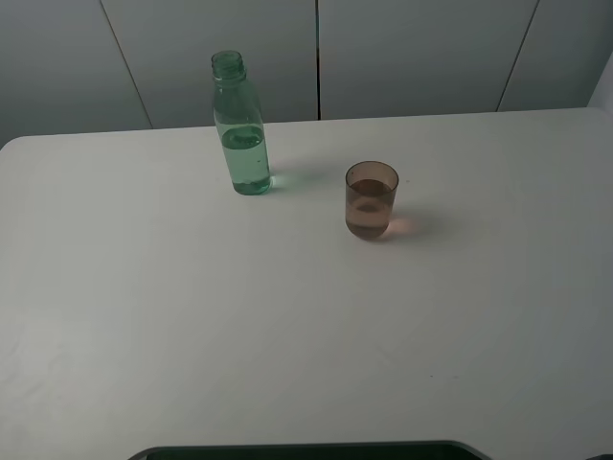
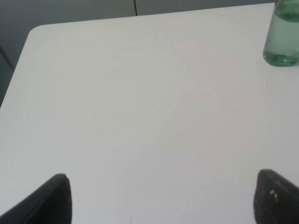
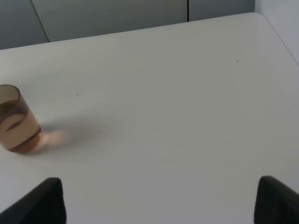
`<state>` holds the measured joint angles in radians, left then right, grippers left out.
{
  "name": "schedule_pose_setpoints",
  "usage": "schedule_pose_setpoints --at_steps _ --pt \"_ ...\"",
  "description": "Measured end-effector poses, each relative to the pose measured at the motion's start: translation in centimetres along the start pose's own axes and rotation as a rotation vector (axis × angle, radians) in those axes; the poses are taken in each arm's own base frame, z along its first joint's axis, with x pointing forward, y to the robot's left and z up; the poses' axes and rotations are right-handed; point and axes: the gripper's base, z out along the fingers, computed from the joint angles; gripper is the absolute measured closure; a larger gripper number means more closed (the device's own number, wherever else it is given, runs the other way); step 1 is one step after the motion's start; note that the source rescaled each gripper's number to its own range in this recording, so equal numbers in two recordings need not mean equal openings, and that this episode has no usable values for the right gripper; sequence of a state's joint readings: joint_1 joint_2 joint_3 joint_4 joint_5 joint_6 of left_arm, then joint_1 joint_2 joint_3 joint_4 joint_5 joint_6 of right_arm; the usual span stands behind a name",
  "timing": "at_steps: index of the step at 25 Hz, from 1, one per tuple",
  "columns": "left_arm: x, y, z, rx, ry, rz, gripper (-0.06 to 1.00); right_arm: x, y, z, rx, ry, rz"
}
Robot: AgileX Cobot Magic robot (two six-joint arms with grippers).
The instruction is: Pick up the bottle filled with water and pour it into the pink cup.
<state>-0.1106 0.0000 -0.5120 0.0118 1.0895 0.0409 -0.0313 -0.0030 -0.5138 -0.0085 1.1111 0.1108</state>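
Observation:
The green-tinted bottle [image 1: 240, 125] stands upright and uncapped at the back of the white table [image 1: 192, 316], about half full of water. Its base also shows in the left wrist view [image 2: 281, 35]. The pink cup [image 1: 371, 199] stands upright to the bottle's right, holding some liquid; it also shows in the right wrist view [image 3: 15, 119]. Neither gripper shows in the exterior high view. The left gripper [image 2: 161, 198] is open and empty, far short of the bottle. The right gripper [image 3: 161, 198] is open and empty, well short of the cup.
A grey panelled wall [image 1: 316, 57] runs behind the table's far edge. A dark rounded edge [image 1: 306, 448] shows at the near side of the table. The table's corners show in both wrist views.

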Motion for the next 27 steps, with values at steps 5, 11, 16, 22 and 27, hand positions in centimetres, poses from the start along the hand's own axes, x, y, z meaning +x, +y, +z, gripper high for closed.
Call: schedule_pose_setpoints --at_steps 5,11,16,22,27 --pt "0.00 0.00 0.00 0.000 0.000 -0.004 -0.06 0.00 0.00 0.00 0.000 0.000 0.000" --pt "0.00 0.00 0.00 0.000 0.000 -0.004 -0.06 0.00 0.00 0.00 0.000 0.000 0.000" --pt "0.00 0.00 0.00 0.000 0.000 -0.004 -0.06 0.00 0.00 0.00 0.000 0.000 0.000" --pt "0.00 0.00 0.00 0.000 0.000 -0.004 -0.06 0.00 0.00 0.00 0.000 0.000 0.000" --pt "0.00 0.00 0.00 0.000 0.000 -0.004 -0.06 0.00 0.00 0.00 0.000 0.000 0.000"
